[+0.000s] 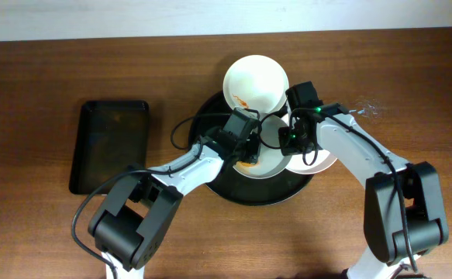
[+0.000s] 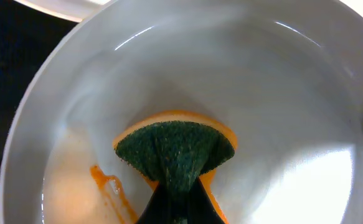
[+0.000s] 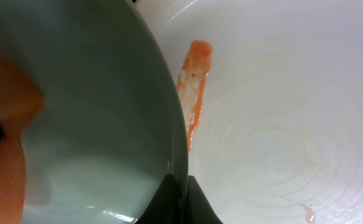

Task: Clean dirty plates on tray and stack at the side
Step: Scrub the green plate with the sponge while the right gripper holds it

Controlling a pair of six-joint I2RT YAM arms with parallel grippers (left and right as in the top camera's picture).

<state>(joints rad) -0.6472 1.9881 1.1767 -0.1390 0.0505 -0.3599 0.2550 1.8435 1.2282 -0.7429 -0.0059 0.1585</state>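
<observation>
Scrub step: L tool (image 2: 178,200) clamps sponge (image 2: 175,149) on smeared plate (image 2: 262,93), R tool (image 3: 182,198) pinches its rim. Nxt: wipe orange smear (image 2: 109,186), firm pressure.

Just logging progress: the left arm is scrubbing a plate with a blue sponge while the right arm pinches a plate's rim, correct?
Not quite: the sponge scrubbing the plate is green with an orange backing, as the left wrist view shows. The rest stands.
</observation>
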